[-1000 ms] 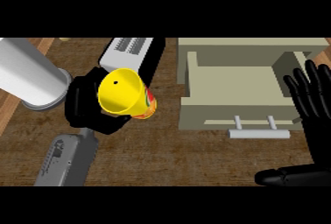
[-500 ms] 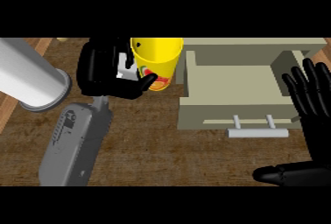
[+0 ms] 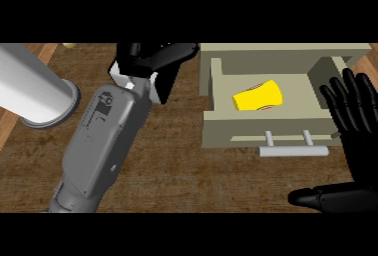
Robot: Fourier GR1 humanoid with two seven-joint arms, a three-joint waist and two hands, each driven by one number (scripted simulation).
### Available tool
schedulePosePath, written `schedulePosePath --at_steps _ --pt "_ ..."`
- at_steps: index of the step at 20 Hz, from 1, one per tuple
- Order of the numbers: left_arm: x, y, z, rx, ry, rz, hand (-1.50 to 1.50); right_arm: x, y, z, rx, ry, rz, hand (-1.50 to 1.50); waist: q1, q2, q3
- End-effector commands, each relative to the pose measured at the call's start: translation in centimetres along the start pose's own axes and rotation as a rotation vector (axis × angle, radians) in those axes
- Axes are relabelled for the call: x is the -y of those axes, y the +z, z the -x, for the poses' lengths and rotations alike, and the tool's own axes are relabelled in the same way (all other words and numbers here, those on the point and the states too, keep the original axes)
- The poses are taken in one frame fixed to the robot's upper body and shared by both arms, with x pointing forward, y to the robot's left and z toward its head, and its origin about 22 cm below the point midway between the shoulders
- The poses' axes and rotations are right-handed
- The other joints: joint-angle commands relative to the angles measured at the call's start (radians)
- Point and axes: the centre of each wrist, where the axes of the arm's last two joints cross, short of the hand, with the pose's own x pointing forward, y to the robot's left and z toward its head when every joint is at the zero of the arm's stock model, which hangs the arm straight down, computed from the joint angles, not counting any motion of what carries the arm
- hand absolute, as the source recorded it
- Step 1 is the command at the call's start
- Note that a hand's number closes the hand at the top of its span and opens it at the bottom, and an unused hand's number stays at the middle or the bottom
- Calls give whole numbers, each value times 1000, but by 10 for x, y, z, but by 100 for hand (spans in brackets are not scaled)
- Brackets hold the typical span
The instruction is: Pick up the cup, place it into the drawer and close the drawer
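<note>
- The cup, yellow with a red band, now lies on its side inside the open drawer; half a second ago it was still upright in the left hand, just left of the drawer's wall.
- The left hand has let go: its fingers are released and hold nothing, hanging beside the drawer's left wall, apart from the cup.
- The right hand rests open at the view's right edge, fingers straight and pointing up, beside the drawer's right wall, much as it did 1 second ago; its thumb shows low at the right.
- The drawer stands pulled out over the tabletop, its bar handle facing the robot and free of either hand.
- A grey cylinder stands at the far left, well apart from the drawer.
- Judgement: picking and placing look done, so 1 step is left, closing the drawer. The next move likely calls for a hand against the drawer front or handle, pushing it away from the robot. The tipped cup sits low, so it should not block the closing.
</note>
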Motion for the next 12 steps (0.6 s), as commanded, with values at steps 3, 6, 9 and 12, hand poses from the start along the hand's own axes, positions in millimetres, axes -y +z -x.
schedulePosePath --at_steps 3,6,9,12 --pt "29 -28 6 -49 -62 5 150 -13 -6 -3 7 5 -1 -150 -8 2 0" --pt "35 -25 17 -80 -69 24 150 -2 7 -3 8 -9 -10 -150 -9 1 0" --pt "37 -23 32 -109 -65 -3 150 6 3 13 -11 0 -4 -150 -11 3 0" --pt "51 -41 28 -107 -72 -5 150 -5 -11 -3 0 -6 -13 -150 -19 5 0"
